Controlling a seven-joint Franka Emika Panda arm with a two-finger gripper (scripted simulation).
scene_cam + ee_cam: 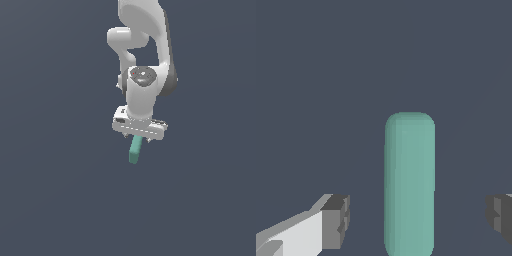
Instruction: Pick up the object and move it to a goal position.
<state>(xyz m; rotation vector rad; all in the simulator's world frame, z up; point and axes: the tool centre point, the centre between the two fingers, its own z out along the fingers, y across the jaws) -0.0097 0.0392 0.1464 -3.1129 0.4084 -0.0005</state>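
I'm right over the object (409, 182) now, the teal-green bar lying flat on the dark floor, and in the exterior view it pokes out from under my gripper (137, 139) toward the camera. My claw is spread wide with nothing in it: in the wrist view one dark fingertip (336, 221) sits well off one long side of the bar and the other shows at the opposite edge of the frame, clear floor between each pad and the bar. No contact yet.

How will it handle? I judge it stiff and light: a plain matte bar, rounded at the ends and along its edges, nothing that looks soft or breakable. The matte skin should give the pads decent bite (though rounded edges can let a bar roll if I catch it high). It's narrower than my span by a good margin, so closing across the short width is the obvious hold.

Where to take it: across the two long flat sides, near the middle of its length so it doesn't droop or pivot. My fingers already straddle it that way. How much height I have left to drop, I can't tell from here.
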